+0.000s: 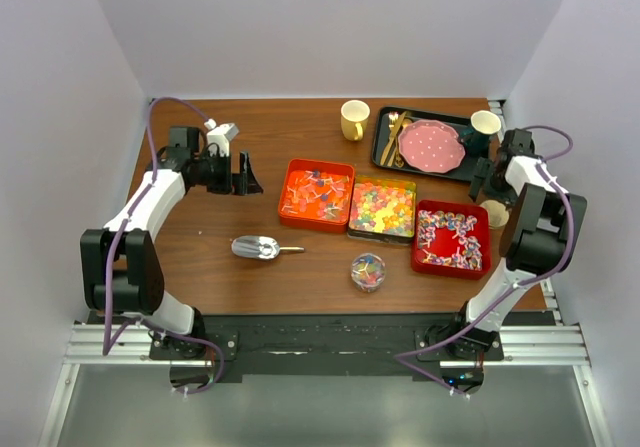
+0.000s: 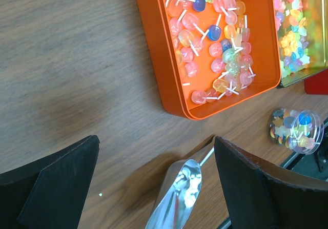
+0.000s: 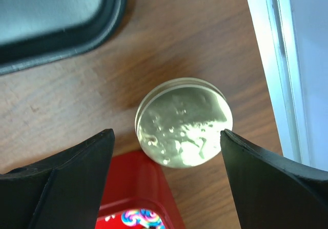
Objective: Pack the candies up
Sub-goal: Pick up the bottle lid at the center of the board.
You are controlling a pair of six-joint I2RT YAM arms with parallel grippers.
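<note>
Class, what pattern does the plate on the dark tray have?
The plate is pink with small white dots, seen best in the top view.

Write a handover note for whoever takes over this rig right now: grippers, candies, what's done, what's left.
Left gripper: open, empty, above bare table left of the orange tray.
Right gripper: open, empty, over the metal lid, which lies on the table by the red tray.
The candies sit in three trays in a row: orange, gold tray, red.
Done: the small clear jar in front of the trays is filled with candies; its lid is off.
The scoop lies on the table, not picked up.
Left: picking up the lid, then closing the jar.
</note>
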